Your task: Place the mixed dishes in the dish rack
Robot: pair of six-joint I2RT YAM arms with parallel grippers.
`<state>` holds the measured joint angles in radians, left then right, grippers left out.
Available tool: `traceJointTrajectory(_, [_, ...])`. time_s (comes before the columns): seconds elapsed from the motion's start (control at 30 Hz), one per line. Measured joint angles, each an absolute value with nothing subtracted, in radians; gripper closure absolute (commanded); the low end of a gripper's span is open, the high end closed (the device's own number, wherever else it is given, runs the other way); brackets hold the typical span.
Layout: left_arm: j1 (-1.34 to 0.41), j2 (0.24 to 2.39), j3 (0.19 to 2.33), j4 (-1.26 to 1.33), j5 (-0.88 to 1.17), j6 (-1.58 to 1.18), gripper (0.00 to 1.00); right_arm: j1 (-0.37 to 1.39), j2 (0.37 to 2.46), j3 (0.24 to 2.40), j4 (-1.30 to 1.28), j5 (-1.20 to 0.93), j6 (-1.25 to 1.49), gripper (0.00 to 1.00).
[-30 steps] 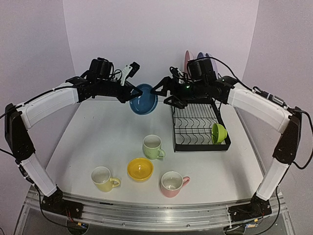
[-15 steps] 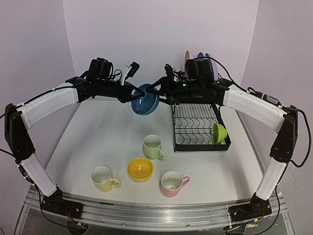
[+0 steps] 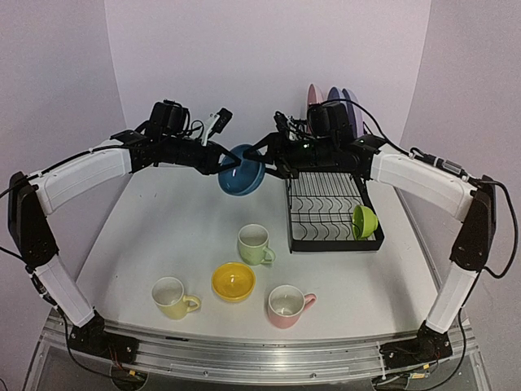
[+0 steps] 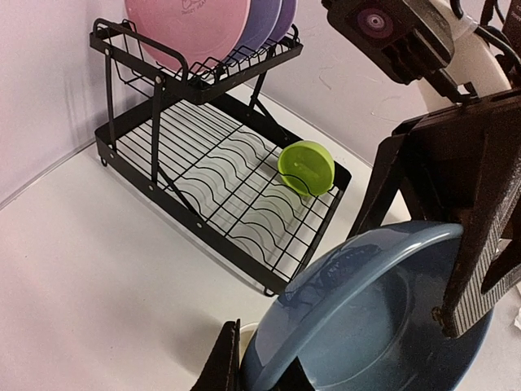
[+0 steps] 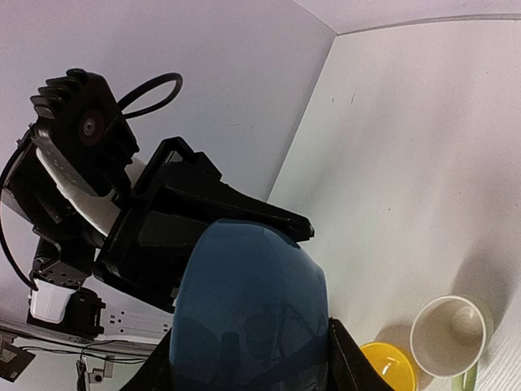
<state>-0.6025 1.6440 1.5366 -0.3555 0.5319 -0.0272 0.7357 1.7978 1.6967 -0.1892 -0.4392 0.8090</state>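
The dark blue bowl hangs in the air left of the dish rack, held from both sides. My left gripper is shut on its rim, one finger inside the bowl and one outside. My right gripper is shut on the other side of the bowl's rim. A green bowl leans in the rack's lower tray, and the pink, lilac and blue plates stand in the upper shelf.
On the table in front stand a pale green mug, a yellow bowl, a yellow mug and a pink mug. The rack sits against the back right wall.
My right gripper moved left up to the bowl and closed its fingers on it. The left gripper kept its hold, and the bowl stayed about where it was.
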Motion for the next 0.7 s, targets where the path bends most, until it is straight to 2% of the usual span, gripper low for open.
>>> traceJointTrajectory(0.07, [-0.604,1.644,1.534,-0.355,0.532,-0.028,1.0,0.739,1.791,1.694,-0.202,-0.419,0.805,0.89])
traceJointTrajectory(0.23, [-0.618,1.644,1.534,-0.342,0.53,-0.028,1.0,0.764,1.756,1.697,-0.264,-0.324,0.769,1.0])
traceJointTrajectory(0.37, [-0.621,1.644,1.531,-0.326,0.542,-0.031,1.0,0.771,1.75,1.716,-0.303,-0.299,0.756,1.0])
traceJointTrajectory(0.4, [-0.621,1.644,1.529,-0.323,0.546,-0.032,0.96,0.772,1.75,1.719,-0.31,-0.296,0.755,1.0])
traceJointTrajectory(0.6, [-0.62,1.644,1.52,-0.302,0.565,-0.029,0.51,0.781,1.75,1.739,-0.384,-0.263,0.747,1.0])
traceJointTrajectory(0.7, [-0.614,1.644,1.519,-0.285,0.563,-0.035,0.43,0.782,1.75,1.738,-0.438,-0.235,0.739,1.0])
